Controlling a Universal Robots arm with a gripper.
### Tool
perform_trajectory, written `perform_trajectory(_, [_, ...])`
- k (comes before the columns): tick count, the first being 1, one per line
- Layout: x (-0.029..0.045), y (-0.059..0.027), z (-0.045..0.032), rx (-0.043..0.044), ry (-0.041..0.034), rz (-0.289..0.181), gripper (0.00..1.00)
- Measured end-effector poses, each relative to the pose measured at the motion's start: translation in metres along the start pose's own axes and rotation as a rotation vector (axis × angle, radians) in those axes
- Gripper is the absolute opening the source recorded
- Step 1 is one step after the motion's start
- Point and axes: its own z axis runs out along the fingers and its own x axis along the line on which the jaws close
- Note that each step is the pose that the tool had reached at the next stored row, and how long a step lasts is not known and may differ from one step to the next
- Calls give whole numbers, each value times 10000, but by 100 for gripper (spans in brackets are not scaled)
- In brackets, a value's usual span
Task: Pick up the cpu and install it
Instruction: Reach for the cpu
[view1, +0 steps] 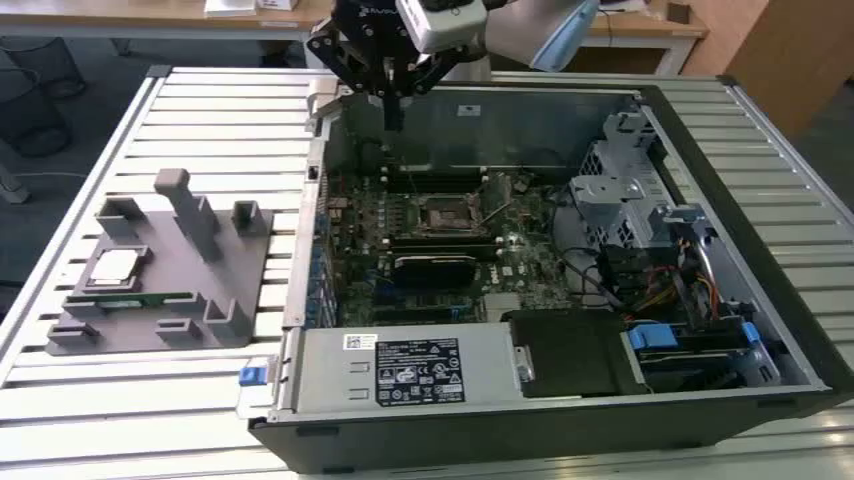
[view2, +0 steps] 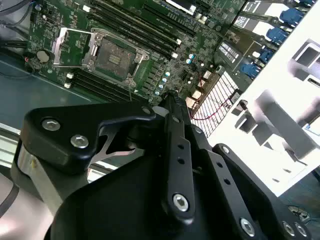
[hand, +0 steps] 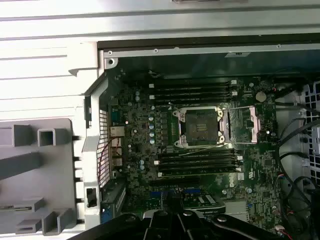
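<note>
Counted: 1 cpu, 1 memory stick, 1 grey tray, 1 computer case, 1 motherboard, 1 cpu socket, 2 banks of memory slots with 1 on each side of that socket, 1 power supply, 1 gripper

power supply label, print too small to read

Black jointed metal gripper in the foreground, above a green motherboard whose silver-framed square processor socket stands open between black memory slots; grey plastic tray outside the case.
</note>
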Motion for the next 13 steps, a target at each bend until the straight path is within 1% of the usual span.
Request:
perform_trajectory(5, [1, 0, 0, 0, 0, 0, 11])
perform_trajectory(13, [47, -4, 0, 0, 0, 0, 11])
